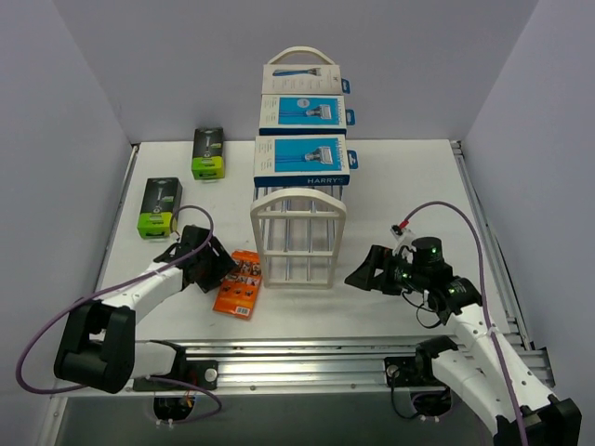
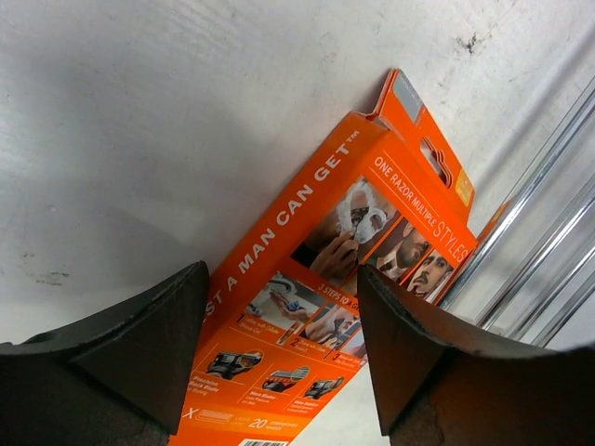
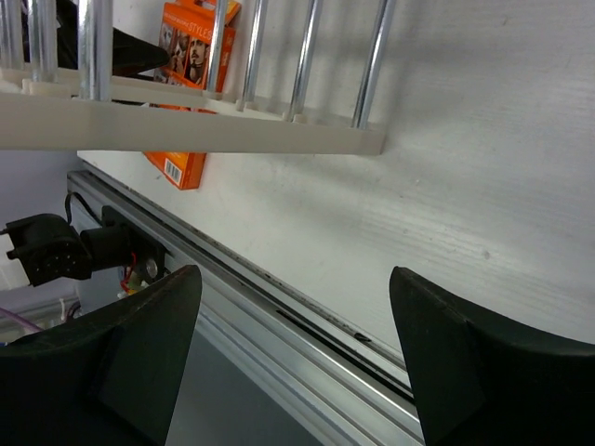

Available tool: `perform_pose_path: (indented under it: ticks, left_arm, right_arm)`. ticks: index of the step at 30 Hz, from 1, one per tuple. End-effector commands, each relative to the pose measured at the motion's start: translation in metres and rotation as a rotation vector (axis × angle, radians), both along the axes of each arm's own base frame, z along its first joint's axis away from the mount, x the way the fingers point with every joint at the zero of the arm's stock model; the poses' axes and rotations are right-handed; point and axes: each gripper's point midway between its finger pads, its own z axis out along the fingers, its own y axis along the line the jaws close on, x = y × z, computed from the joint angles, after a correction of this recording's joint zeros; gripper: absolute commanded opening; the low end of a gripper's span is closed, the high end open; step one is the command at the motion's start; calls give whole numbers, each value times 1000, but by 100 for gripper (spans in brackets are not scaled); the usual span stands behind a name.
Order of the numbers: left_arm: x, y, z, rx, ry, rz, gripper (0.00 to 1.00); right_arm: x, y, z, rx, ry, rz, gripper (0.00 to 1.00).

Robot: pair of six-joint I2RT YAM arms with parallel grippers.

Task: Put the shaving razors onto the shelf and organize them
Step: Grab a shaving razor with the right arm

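Observation:
An orange razor box point(image 1: 238, 284) lies flat on the white table just left of the shelf's near end. My left gripper point(image 1: 218, 265) is open and close over the box's left side; in the left wrist view the box point(image 2: 325, 269) shows between and beyond the two fingers point(image 2: 139, 344). The cream-white shelf point(image 1: 297, 243) stands mid-table with three blue-and-white boxes point(image 1: 302, 160) on its tiers. Two black-and-green boxes point(image 1: 208, 153) point(image 1: 159, 206) lie at the far left. My right gripper point(image 1: 358, 276) is open and empty, right of the shelf's base point(image 3: 186, 130).
An aluminium rail point(image 1: 307, 358) runs along the table's near edge and also shows in the right wrist view point(image 3: 307, 325). Grey walls close in the left, back and right sides. Purple cables loop beside both arms.

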Motion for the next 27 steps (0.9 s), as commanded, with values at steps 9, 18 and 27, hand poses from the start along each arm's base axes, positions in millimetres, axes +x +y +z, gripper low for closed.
perform_pose_path:
  ticks: [9, 18, 27]
  left_arm:
    - [-34, -15, 3, -44, 8, -52, 73]
    - [-53, -34, 18, -104, -39, -77, 73]
    - [-64, -57, 27, -147, -85, -119, 73]
  right_arm:
    - [-13, 27, 11, 33, -63, 37, 77]
    - [-33, 56, 0, 97, -33, 69, 74]
    - [-42, 98, -5, 72, -60, 81, 75]
